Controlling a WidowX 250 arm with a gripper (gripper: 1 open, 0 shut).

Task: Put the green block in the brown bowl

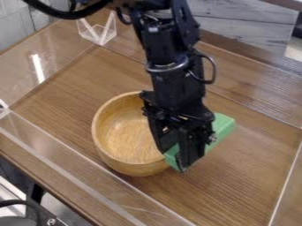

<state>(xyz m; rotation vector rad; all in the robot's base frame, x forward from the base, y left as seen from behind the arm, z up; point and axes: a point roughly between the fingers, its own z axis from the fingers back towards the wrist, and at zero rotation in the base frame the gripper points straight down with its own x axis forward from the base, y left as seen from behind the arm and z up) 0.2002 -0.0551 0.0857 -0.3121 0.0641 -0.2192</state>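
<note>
The black gripper (185, 157) is clamped on the flat bright green block (220, 131) just beside the round light brown wooden bowl (118, 132), outside its near-right rim, so a shallow lift could knock the block against that thick rim and twist it loose.

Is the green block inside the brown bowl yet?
No. The green block sits outside the brown bowl, against the right of its rim, with the jaws closed on it.
</note>
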